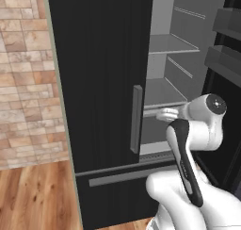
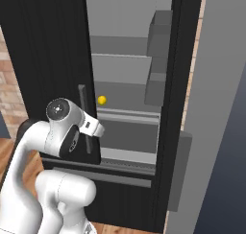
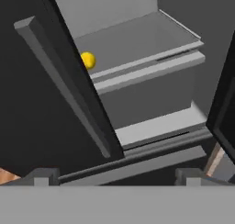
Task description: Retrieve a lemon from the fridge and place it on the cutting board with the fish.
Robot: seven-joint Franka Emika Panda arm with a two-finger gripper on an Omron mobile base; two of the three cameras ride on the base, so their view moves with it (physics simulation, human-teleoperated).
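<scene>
The black fridge (image 1: 99,83) has its left door shut and its right door swung open, so the grey shelves show. A small yellow lemon (image 2: 102,99) lies at the left end of the lower shelf, just behind the shut door's edge; the hand view has the lemon (image 3: 88,60) up and left of centre. My gripper (image 3: 117,177) is open and holds nothing. It hangs in front of the fridge opening, well short of the lemon. The white hand (image 1: 165,113) is level with the lower shelf. The cutting board and the fish are out of view.
The shut door's long grey handle (image 1: 136,118) stands just left of my hand. The open right door with its bins (image 1: 226,59) flanks the opening on the right. Below lies the drawer front with a bar handle (image 1: 122,177). Brick wall (image 1: 23,83) and wood floor (image 1: 37,196) lie left.
</scene>
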